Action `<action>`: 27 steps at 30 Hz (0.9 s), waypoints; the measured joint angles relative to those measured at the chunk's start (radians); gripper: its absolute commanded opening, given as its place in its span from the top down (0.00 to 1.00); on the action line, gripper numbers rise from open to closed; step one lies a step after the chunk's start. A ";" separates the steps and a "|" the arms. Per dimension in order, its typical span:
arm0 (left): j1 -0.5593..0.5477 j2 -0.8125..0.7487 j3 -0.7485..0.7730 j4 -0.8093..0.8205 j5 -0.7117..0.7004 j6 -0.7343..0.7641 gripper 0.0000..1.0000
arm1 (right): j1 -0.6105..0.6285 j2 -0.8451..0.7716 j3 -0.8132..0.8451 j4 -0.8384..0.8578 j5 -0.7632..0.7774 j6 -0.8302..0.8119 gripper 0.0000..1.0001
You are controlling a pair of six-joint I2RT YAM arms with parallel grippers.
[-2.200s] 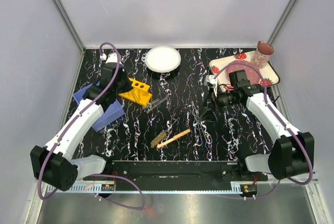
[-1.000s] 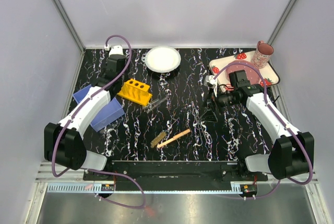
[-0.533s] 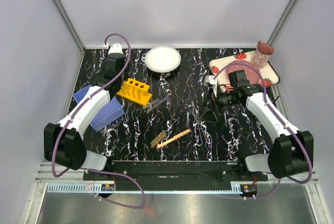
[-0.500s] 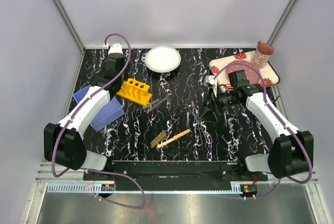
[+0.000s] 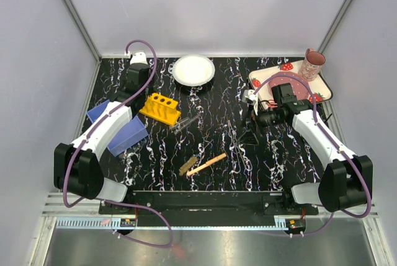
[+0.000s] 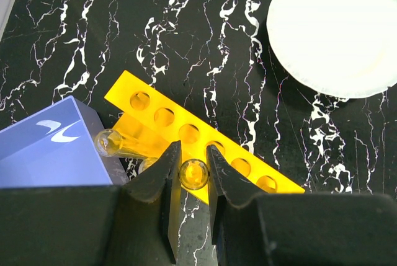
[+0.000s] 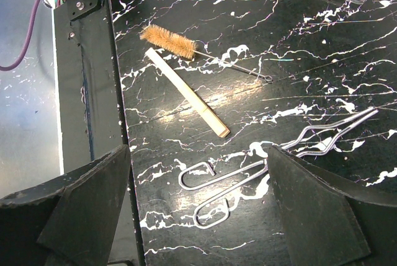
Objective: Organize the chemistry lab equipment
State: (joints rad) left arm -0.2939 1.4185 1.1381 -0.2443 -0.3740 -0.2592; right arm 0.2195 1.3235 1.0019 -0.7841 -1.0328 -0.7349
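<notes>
My left gripper (image 6: pixel 193 176) is shut on a clear tube (image 6: pixel 194 173), seen end-on, held just above the near edge of the yellow rack (image 6: pixel 186 134). A second clear tube (image 6: pixel 113 142) leans in the rack's left end. In the top view the left gripper (image 5: pixel 140 91) is by the rack (image 5: pixel 161 108). My right gripper (image 7: pixel 198 201) is open and empty over thin bent metal rods (image 7: pixel 248 176). A brown brush (image 7: pixel 169 41) and a pale wooden stick (image 7: pixel 186 92) lie beyond them. More clear tubes (image 5: pixel 185 122) lie right of the rack.
A blue box (image 6: pixel 43 154) sits against the rack's left end. The round white plate (image 5: pixel 193 69) stands at the back. The strawberry tray (image 5: pixel 260 82) with the pink cup (image 5: pixel 312 64) is at the back right.
The left arm has swung its wrist back and left from over the rack, and has stayed nearly still over the last second. The right arm has not moved.
</notes>
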 measured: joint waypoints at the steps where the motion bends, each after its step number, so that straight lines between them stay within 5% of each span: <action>1: 0.000 0.001 -0.002 0.002 0.001 0.000 0.83 | 0.000 0.000 0.000 0.000 0.000 -0.002 0.04; 27: 0.000 0.022 -0.090 0.047 0.003 0.000 0.79 | 0.000 0.013 0.000 -0.008 0.000 -0.006 0.03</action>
State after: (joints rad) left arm -0.2939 1.4403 1.0485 -0.1970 -0.3706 -0.2592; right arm 0.2195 1.3365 1.0019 -0.7918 -1.0328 -0.7410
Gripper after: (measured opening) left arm 0.216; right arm 0.964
